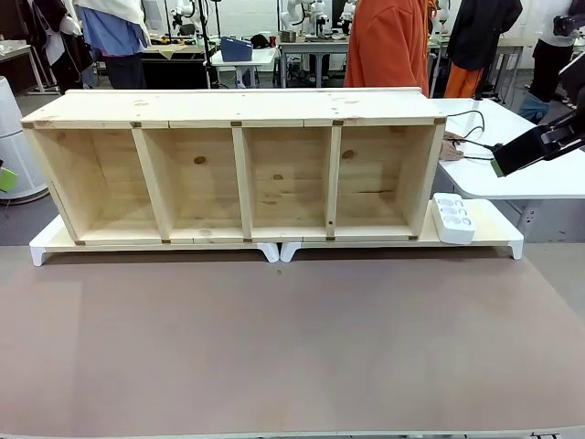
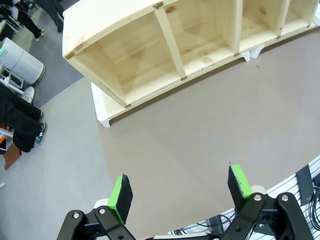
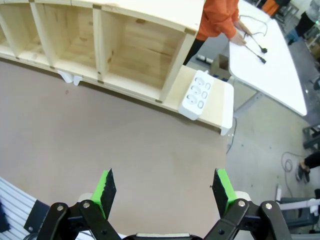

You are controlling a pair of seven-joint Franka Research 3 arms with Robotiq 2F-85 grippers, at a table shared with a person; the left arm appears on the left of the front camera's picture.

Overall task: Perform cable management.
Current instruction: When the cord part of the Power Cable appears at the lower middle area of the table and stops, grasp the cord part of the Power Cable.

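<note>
The thin black cable point(image 1: 477, 144) lies in loops on the white side table point(image 1: 539, 178), to the right of the long wooden shelf point(image 1: 238, 108). A person in an orange top has a hand point(image 1: 451, 148) on it by the shelf's right end. The right wrist view shows the cable point(image 3: 254, 39) and its small black plug point(image 3: 264, 50) on that table. My right gripper point(image 1: 498, 165) hovers well short of the cable, high over the table; its jaws point(image 3: 164, 187) are open and hold nothing. My left gripper point(image 2: 180, 187) is open above the brown table, well short of the shelf point(image 2: 165, 40).
A white power strip point(image 1: 453, 218) sits on the shelf's base board at its right end, also seen as the power strip point(image 3: 197, 93) from the right wrist. The brown tabletop point(image 1: 292, 338) spreads in front of the shelf. More people stand behind.
</note>
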